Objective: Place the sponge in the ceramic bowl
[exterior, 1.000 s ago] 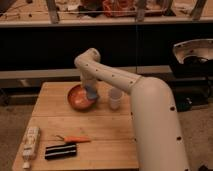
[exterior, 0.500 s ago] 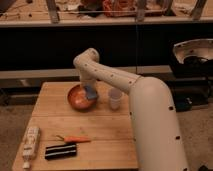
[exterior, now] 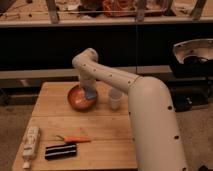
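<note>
The orange-brown ceramic bowl point(exterior: 78, 100) sits at the back middle of the wooden table point(exterior: 100, 127). A light-blue sponge point(exterior: 90, 93) shows at the bowl's right rim, right under the end of my white arm. My gripper point(exterior: 89, 89) hangs over the right side of the bowl, at the sponge. The arm reaches in from the lower right and bends down over the bowl.
A translucent white cup point(exterior: 115, 99) stands just right of the bowl. Near the front lie an orange carrot point(exterior: 73, 140), a black ridged block point(exterior: 61, 151) and a white object point(exterior: 30, 143) at the left edge. A dark shelf runs behind the table.
</note>
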You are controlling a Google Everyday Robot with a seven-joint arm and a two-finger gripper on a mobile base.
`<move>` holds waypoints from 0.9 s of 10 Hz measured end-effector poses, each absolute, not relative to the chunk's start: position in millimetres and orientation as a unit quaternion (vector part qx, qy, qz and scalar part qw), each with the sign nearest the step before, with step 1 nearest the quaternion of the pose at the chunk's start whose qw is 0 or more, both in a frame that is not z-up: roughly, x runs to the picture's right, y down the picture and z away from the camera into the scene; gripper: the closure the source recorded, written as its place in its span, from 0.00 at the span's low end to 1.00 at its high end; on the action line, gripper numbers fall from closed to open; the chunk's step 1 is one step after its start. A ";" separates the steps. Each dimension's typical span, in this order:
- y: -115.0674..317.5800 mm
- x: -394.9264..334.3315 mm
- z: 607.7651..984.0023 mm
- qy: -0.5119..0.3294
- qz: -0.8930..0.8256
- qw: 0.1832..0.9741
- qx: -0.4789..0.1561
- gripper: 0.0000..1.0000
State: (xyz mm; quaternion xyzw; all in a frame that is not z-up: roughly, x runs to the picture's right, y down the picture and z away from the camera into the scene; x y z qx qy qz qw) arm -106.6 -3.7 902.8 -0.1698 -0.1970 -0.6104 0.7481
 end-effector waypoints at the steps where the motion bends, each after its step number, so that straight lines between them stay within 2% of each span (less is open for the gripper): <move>1: -4.0 -106.7 903.0 -0.197 -0.611 0.748 -0.169 0.68; 4: -4.5 -109.3 902.9 -0.198 -0.613 0.747 -0.167 0.43; 8: -5.2 -111.4 902.9 -0.198 -0.615 0.745 -0.165 0.39; 9: -5.5 -111.6 902.9 -0.198 -0.615 0.745 -0.164 0.35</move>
